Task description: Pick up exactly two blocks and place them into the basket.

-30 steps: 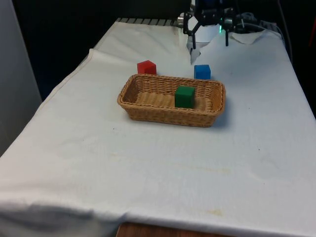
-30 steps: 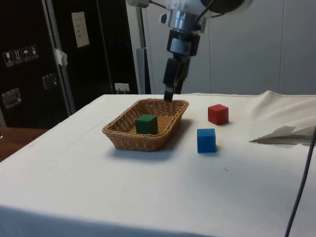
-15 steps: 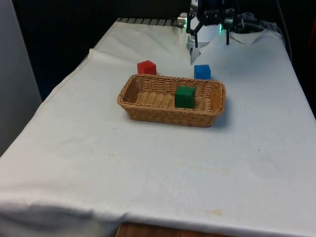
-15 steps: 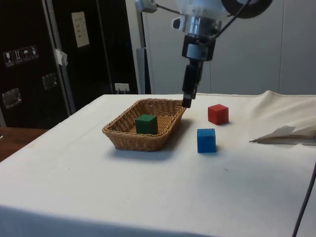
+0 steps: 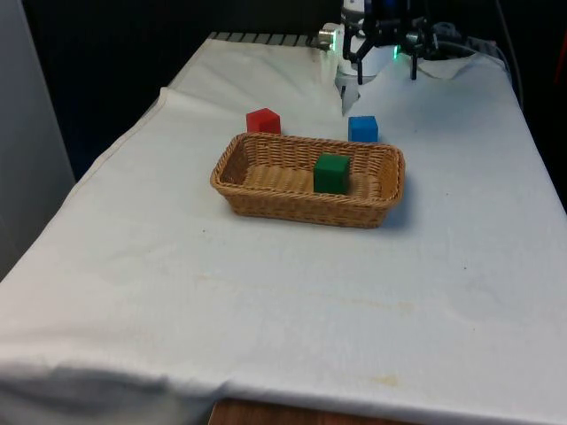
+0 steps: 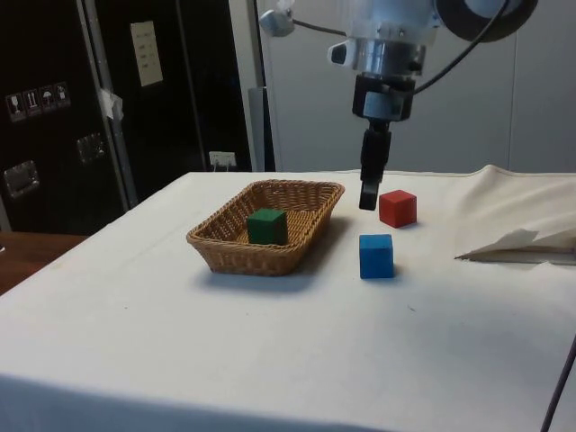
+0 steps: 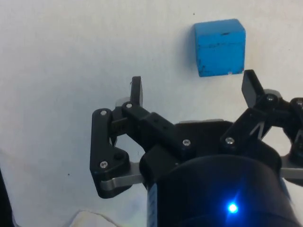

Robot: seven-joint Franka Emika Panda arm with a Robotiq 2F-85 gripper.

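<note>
A wicker basket [image 5: 301, 211] [image 6: 236, 256] sits mid-table with a green block [image 5: 331, 173] [image 6: 266, 226] inside it. Just beyond its far rim, on the cloth, lie a blue block [image 5: 362, 128] [image 6: 376, 256] [image 7: 219, 46] and a red block [image 5: 263, 120] [image 6: 397, 208]. My gripper [image 5: 385, 67] [image 6: 367, 200] [image 7: 193, 87] hangs open above the cloth past the basket, higher than the blocks. In the side view it is close beside the red block and above the blue one. Nothing is between its fingers [image 7: 137, 91].
A crumpled white sheet [image 6: 522, 243] [image 5: 351, 87] lies on the cloth near the table's far end, behind the blocks. The cloth drops off at the front view's left edge [image 5: 115, 150].
My gripper has left the space above the basket's far rim. It has travelled toward the blocks, rightward in the side view, staying open and empty. The blocks have not moved.
</note>
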